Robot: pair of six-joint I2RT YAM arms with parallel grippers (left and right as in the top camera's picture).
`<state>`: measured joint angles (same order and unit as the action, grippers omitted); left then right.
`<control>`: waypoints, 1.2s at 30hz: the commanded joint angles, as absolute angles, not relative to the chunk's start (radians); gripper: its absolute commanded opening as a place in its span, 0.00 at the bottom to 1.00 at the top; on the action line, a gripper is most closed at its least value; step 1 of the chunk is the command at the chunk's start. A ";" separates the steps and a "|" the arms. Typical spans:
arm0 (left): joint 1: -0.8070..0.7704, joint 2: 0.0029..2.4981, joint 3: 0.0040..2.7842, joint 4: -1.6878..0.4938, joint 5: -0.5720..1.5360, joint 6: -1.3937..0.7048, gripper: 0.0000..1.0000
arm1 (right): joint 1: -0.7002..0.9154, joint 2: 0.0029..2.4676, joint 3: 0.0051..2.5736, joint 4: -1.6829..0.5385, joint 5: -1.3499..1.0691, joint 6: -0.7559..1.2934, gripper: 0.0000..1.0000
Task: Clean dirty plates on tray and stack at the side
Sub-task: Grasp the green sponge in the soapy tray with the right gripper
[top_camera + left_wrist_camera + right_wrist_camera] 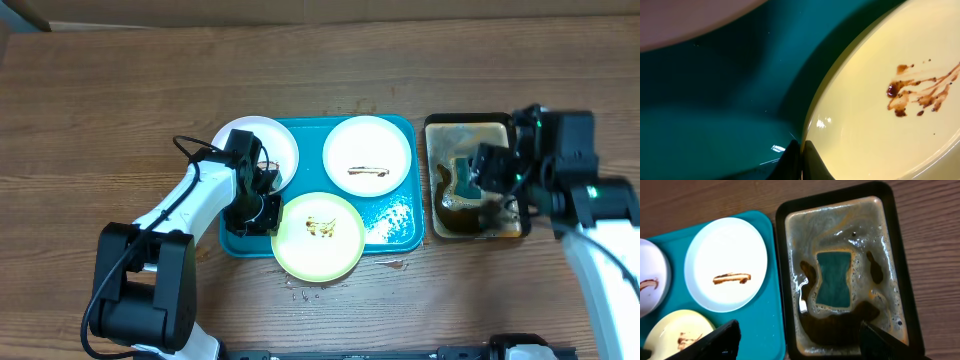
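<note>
The teal tray (398,222) holds three plates. A white plate (262,143) sits at its back left and a white plate (367,153) with a brown smear at its back right. The yellow-green plate (318,237), with brown sauce, overhangs the front edge. My left gripper (264,208) is shut on that plate's left rim; in the left wrist view its fingers (801,152) pinch the rim of the yellow-green plate (880,115) over the tray (715,105). My right gripper (497,180) hovers open and empty over the black tray; its fingers (800,342) are wide apart.
The black tray (900,255) of brown foamy liquid stands right of the teal tray (767,315), with a teal sponge (834,278) lying in it. Small drops of liquid (305,293) lie on the wooden table in front of the yellow-green plate.
</note>
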<state>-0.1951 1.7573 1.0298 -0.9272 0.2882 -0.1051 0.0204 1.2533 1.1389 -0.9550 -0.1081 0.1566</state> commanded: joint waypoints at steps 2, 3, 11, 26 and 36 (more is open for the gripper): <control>-0.198 1.764 1.049 -0.927 0.281 -0.138 0.04 | 0.024 1.389 1.159 -0.936 -0.101 0.162 0.74; -0.198 1.764 1.049 -0.927 0.282 -0.139 0.04 | 0.024 1.426 1.159 -0.926 -0.097 0.162 0.72; -0.198 1.764 1.049 -0.927 0.281 -0.139 0.04 | 0.024 1.653 1.159 -0.850 -0.026 0.192 0.65; -0.198 1.764 1.049 -0.927 0.281 -0.139 0.04 | 0.024 1.809 1.138 -0.783 0.037 0.211 0.44; -0.198 1.764 1.049 -0.928 0.281 -0.139 0.04 | 0.024 1.809 1.108 -0.765 0.036 0.215 0.35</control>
